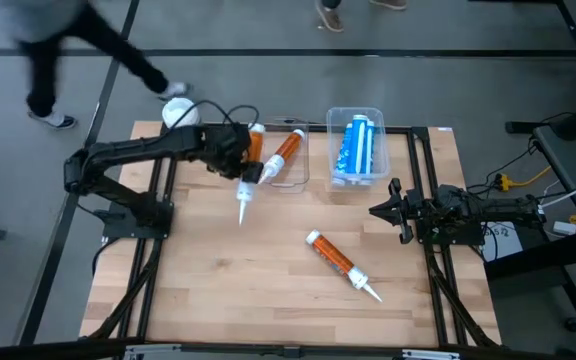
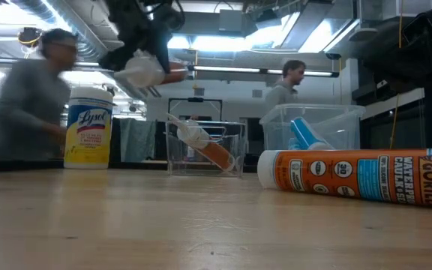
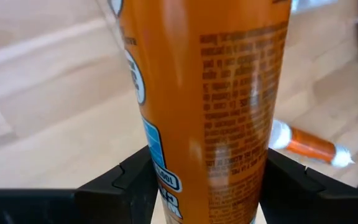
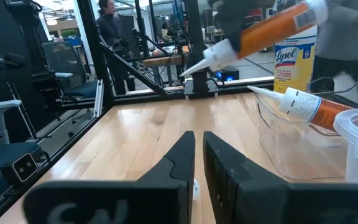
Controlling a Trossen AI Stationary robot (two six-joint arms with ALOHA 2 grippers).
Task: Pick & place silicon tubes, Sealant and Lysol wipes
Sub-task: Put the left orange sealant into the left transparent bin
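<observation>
My left gripper (image 1: 234,152) is shut on an orange sealant tube (image 1: 252,160), held above the table beside a clear bin (image 1: 286,178). That bin holds another orange tube (image 1: 286,150) that leans on its wall. The held tube also shows in the right wrist view (image 4: 272,28). A third orange tube (image 1: 340,263) lies on its side on the table. The Lysol wipes (image 1: 178,112), a yellow-labelled canister with a white lid, stand upright at the far left (image 2: 88,127). My right gripper (image 1: 380,210) is shut and empty at the table's right. My left gripper pinches the tube's orange body (image 3: 210,155) between its two fingers, one on each side (image 3: 135,180). The fingers come from the table's left and lie across the tube. The tube is lifted clear and tilted, its white nozzle (image 1: 241,208) lower and pointing toward the near edge.
A second clear bin (image 1: 371,115) at the far middle holds blue tubes (image 1: 356,148). A person (image 1: 68,50) moves beyond the table's far left edge, and another stands in the room behind (image 2: 287,82). Bare wood lies at the near left (image 1: 188,280).
</observation>
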